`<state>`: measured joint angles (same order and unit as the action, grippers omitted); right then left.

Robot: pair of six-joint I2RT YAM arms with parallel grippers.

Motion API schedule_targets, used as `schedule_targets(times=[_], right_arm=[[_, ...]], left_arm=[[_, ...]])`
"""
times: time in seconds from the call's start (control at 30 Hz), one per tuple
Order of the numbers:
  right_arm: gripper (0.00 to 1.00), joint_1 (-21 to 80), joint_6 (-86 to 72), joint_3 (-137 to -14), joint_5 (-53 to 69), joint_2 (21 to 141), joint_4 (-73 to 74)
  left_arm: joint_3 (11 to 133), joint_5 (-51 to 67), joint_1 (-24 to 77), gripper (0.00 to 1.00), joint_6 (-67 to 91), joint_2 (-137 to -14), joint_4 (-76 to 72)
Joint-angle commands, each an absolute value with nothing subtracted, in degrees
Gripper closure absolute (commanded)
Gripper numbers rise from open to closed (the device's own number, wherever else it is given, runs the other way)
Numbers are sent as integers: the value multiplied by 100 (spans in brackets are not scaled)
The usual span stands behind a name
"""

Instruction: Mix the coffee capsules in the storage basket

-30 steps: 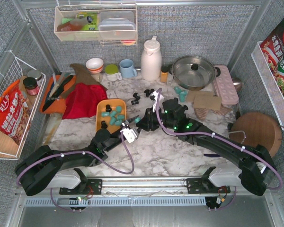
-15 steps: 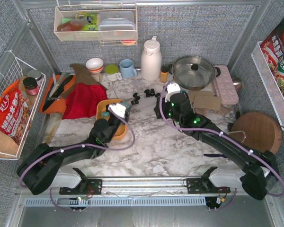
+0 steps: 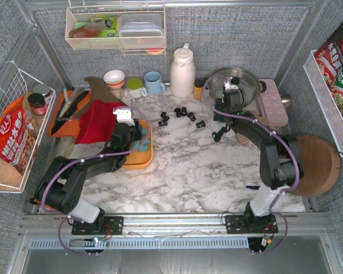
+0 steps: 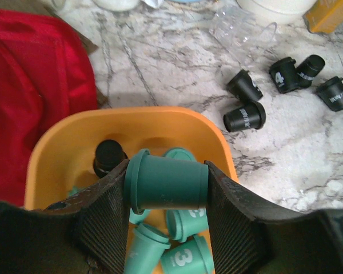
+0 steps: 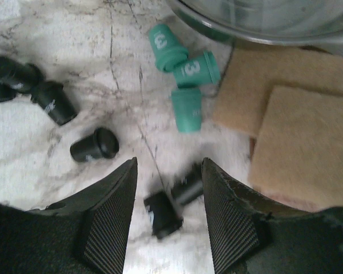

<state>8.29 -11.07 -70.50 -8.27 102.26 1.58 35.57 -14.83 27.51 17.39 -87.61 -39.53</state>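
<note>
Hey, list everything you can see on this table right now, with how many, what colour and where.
Shallow orange plastic storage basket: one, orange, left of centre.
Teal-green cup-shaped coffee capsules: several in basket, three more beside pan.
Glossy black coffee capsules: one in basket, several loose mid-table.
Crumpled red cloth: one, red, left of basket.
White thermos jug: one, white, rear centre.
Blue mug: one, blue, rear, left of jug.
Steel pan: one, silver, rear right.
Tan flat pads: two, tan, beside pan.
Round wooden board: one, brown, right edge.
Left gripper: black, over basket, shut on one teal capsule.
Right gripper: black, open above two black capsules.
</note>
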Motion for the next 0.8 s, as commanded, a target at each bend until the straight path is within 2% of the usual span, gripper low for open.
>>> schedule_targets(times=[0.0,0.17,0.37,0.5,0.77], right_arm=[[51,520,-1056,-7646,-80,10877,343],[52,387,-1179,-8650,88,11513,1240],[52,388,-1347,-9216,92,11932,2048],[52,387,-1448,-9459,-109,12103,2372],[48,382,-2008,-9821,-500,12345,2727]], left_arm=[[3826,-1139,2690,45,2317,-8932,-3389],[3978,-1138,2666,30,2603,-9075,-3137],[3946,-1034,2655,12,2881,-9063,-3148],[3977,-1054,2659,8,2812,-8999,-3104],[3960,-1055,2659,7,2797,-8820,-3129]])
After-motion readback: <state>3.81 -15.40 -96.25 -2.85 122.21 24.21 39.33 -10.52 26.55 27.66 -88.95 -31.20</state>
